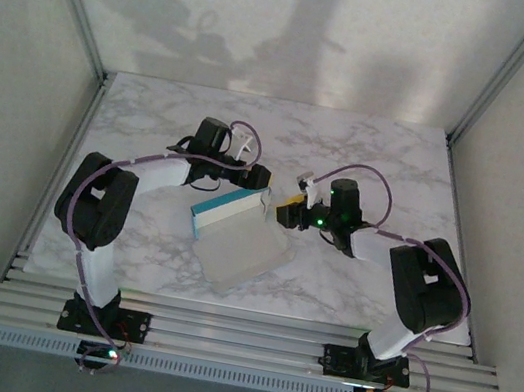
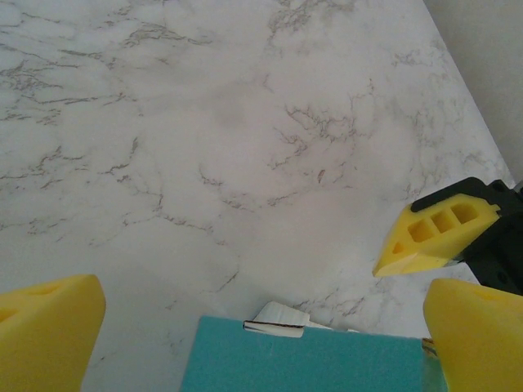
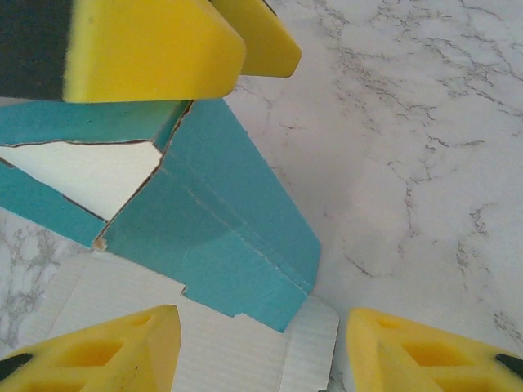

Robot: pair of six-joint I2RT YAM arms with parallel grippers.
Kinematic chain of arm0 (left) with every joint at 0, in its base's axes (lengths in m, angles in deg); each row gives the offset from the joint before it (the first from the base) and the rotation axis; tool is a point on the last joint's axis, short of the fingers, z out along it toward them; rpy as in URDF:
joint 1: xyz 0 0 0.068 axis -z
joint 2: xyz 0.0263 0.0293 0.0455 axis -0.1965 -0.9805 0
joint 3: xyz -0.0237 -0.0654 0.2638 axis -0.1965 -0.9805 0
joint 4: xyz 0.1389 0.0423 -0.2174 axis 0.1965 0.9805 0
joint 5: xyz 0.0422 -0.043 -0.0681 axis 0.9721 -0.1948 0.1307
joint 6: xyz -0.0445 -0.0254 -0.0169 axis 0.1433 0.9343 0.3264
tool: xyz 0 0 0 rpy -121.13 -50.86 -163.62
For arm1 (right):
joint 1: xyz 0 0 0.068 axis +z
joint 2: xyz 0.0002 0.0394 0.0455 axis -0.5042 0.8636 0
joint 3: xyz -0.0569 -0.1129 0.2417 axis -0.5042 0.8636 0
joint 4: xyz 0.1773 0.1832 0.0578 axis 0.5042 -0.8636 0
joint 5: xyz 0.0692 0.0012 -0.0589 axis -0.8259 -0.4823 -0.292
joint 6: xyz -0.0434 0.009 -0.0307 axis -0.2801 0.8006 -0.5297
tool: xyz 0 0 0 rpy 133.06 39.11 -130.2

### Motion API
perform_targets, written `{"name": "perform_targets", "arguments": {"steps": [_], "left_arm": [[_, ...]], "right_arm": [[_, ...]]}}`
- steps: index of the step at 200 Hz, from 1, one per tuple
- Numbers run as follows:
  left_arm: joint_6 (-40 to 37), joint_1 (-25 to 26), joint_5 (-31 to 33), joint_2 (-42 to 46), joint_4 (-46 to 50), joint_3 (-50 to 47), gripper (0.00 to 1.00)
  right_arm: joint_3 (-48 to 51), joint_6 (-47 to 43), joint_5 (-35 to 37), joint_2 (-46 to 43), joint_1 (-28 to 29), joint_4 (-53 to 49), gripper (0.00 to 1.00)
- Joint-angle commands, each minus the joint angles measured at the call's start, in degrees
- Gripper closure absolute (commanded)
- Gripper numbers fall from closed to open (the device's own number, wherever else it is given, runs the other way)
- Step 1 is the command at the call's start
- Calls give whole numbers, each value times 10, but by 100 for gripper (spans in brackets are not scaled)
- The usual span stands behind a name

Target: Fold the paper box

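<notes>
**While both jaws are open, paper box lies mid-desk between them**

Seen from the right wrist, the right jaws are partly open and released, gripping nothing. Their yellow ribbed fingers [image 3: 106, 347] frame the near corner of the paper box [image 3: 212, 220]. An off-white flap, faintly corrugated, lies flat on the desk [image 3: 425, 163] between the two tips. Its near edge is cut off by the frame. Just beyond, turquoise panels rise at a tilt, creased, with rough edges at the folds. An off-white inner face shows through a triangular gap. Fingers of the left jaws [image 3: 147, 49] hang over the box's far side; whether they touch it cannot be told.

Left wrist view: the left jaws are also released, with fingers [image 2: 49, 327] well apart. A straight turquoise box edge [image 2: 310, 363] lies between them, with a small off-white tab poking above it. The finger at picture right sits just beside that edge, contact unclear. A finger of the right jaws [image 2: 433, 249] shows beyond, over bare marble.

Top view: the box [image 1: 238, 243] lies mid-desk on grey-veined white marble. Its turquoise wall stands on the far-left side and its pale panel lies flat toward the near edge. Both wrists meet at its far side.
</notes>
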Motion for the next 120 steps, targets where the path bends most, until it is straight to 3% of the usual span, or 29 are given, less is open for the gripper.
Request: {"name": "perform_targets", "arguments": {"steps": [1, 120], "left_arm": [[-5, 2, 2, -6, 25, 9, 1], [-7, 2, 1, -7, 29, 9, 1]], "right_arm": [[-33, -10, -1, 25, -1, -4, 43], [-59, 35, -3, 89, 32, 64, 45]]}}
